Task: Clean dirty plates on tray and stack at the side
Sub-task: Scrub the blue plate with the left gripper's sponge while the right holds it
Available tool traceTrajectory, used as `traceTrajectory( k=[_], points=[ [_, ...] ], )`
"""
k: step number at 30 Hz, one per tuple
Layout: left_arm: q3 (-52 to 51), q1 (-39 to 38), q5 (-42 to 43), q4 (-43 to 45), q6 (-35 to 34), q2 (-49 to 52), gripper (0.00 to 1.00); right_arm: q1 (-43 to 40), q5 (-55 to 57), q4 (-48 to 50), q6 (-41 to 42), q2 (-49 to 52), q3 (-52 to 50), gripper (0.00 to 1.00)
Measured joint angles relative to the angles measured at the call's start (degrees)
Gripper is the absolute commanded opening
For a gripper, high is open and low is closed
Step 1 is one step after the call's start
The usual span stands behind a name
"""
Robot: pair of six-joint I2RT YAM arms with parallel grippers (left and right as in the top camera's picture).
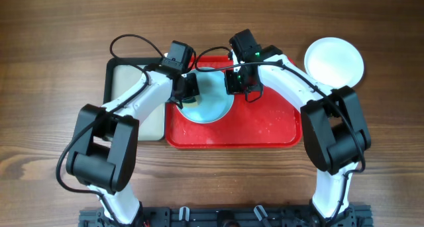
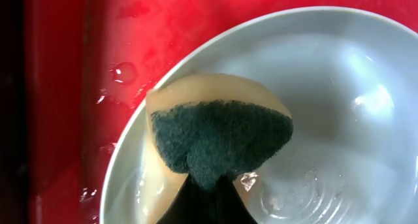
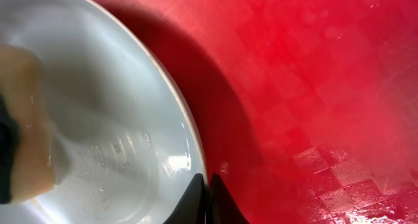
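Table (image 1: 40, 28): brown wood; it carries everything in the scene.
Red tray (image 1: 265, 131): lies in the middle of the table, wet, with drops and a film of water on its floor.
Grey tray (image 1: 126, 81): black rim; touches the left side of the red tray and is partly under the left arm.
Pale blue plate (image 1: 209, 104): on the upper left part of the red tray, between the two pincers. The right wrist view shows a dark shadow under its edge, so this side seems raised a little.
White plate (image 1: 334, 60): off the tray, on the bare table at the upper right, close beside the right arm. It looks clean.
Left pincer (image 1: 187, 91): clamped on the sponge and pressing it into the blue plate near the left rim.
Right pincer (image 1: 240, 81): fingers drawn together on the right rim of the blue plate, one above and one below, as far as it can be seen.
Sponge (image 2: 219, 136): soft, yellow body with a dark green rough face, folded by the grip.
Handling: the plate is probably stiff, light and breakable. Being wet, it is likely slippery, so the rim is the only good place to hold, and a pinch there could slide.
Hidden: no orange smear shows on the blue plate, though the sponge and arms cover part of it. Only two plates are visible. The fingertips show at the bottom middle of both wrist views.
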Motion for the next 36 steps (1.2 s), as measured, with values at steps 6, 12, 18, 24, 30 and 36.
traceTrajectory(
  k=[6, 12, 18, 24, 30, 36],
  points=[
    [1.6, -2.3, 6.2, 1.7, 0.0, 2.4, 0.04, -0.9, 1.1, -0.7, 0.0, 0.0, 0.0, 0.04],
    [0.5, -3.3, 13.7, 3.7, 1.9, -0.3, 0.04, -0.7, 0.5, -0.4, 0.0, 0.0, 0.0, 0.04],
    [0.3, -1.1, 11.5, -2.5, 1.9, -15.9, 0.04, -0.5, 0.0, -0.1, 0.0, 0.0, 0.0, 0.04],
    [0.3, -1.3, 5.1, -7.3, 1.9, -13.2, 0.04, -0.5, 0.0, -0.1, 0.0, 0.0, 0.0, 0.04],
    [0.2, -1.3, 2.0, -4.9, 1.9, -3.0, 0.04, -0.5, -0.1, -0.1, 0.0, 0.0, 0.0, 0.04],
    [0.3, -3.1, 0.5, 0.5, -1.4, 0.7, 0.04, -0.8, 0.1, -0.2, 0.2, 0.0, 0.0, 0.04]
  ],
)
